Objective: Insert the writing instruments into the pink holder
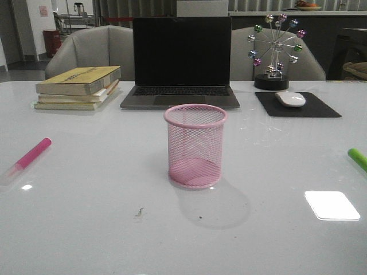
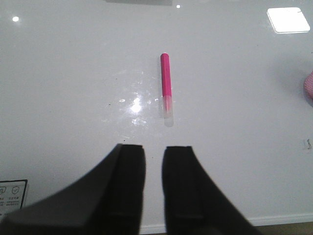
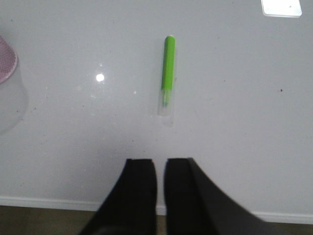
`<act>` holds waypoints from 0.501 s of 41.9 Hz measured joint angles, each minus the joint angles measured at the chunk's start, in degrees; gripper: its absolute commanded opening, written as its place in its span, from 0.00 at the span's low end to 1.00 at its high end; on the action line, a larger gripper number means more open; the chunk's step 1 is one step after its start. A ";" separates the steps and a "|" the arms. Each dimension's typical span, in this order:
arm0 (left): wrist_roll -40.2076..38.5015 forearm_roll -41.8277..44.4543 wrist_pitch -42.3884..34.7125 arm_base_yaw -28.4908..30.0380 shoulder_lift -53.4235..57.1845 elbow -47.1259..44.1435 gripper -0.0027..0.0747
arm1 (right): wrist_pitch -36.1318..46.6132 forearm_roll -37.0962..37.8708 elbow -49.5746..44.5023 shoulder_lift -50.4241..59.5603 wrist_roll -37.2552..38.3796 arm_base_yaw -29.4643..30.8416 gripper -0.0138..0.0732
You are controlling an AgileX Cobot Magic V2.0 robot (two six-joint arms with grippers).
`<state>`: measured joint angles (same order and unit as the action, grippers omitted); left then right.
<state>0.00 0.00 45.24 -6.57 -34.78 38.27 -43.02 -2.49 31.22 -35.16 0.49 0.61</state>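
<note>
A glossy white table (image 1: 86,229) fills the scene, smooth enough to mirror ceiling lights. At its centre stands the pink holder (image 1: 195,146): an upright cylinder of fine wire mesh w/ a solid rolled rim and solid base, nothing inside it.

The pink marker (image 1: 26,161) lies flat near the table's left edge, well apart from the holder: a chunky magenta barrel w/ a pale, see-through cap end. The green marker (image 1: 357,158) lies flat at the far right edge, partly cut off in the front view; the right wrist view shows it whole, bright green w/ a clear cap.

The left gripper (image 2: 154,166) hangs above the table near the pink marker, not touching it; its two matte black fingers (image 2: 129,186) sit w/ only a narrow gap between them, holding nothing. The right gripper (image 3: 160,176) hangs near the green marker, likewise empty, fingers close together w/ a thin slit between.

At the back: a stack of books (image 1: 78,87) w/ yellowish covers at left, an open laptop (image 1: 181,63) w/ a dark screen in the middle, and at right a white mouse (image 1: 290,98) on a black mat (image 1: 298,106), behind it a small ferris-wheel ornament (image 1: 275,48) w/ coloured shiny balls.
</note>
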 measured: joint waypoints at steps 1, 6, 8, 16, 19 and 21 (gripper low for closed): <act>0.00 0.00 -0.33 0.00 -0.17 0.00 0.71 | 0.00 0.00 0.00 -0.82 0.00 0.00 0.74; 0.41 0.00 -1.99 0.00 -0.30 0.00 0.86 | 0.38 0.00 0.00 -4.62 0.00 0.00 0.79; 0.66 0.00 -2.43 -0.11 -0.30 0.00 0.86 | 1.02 0.00 0.00 -6.65 0.26 0.00 0.78; 2.29 -1.54 -3.88 -5.59 -0.30 -0.27 0.86 | 5.76 -0.46 1.17 -16.54 2.04 1.62 0.78; 2.54 -1.66 -3.88 -9.61 -0.30 -0.47 0.86 | 6.52 -0.46 3.13 -21.37 2.25 1.91 0.78; 2.75 -1.77 -3.88 -12.06 -0.30 -0.47 0.86 | 6.77 -0.54 4.66 -24.74 2.35 1.91 0.78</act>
<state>2.75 -1.77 41.36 -18.63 -35.08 37.80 -36.25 -3.03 35.88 -59.91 2.84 2.53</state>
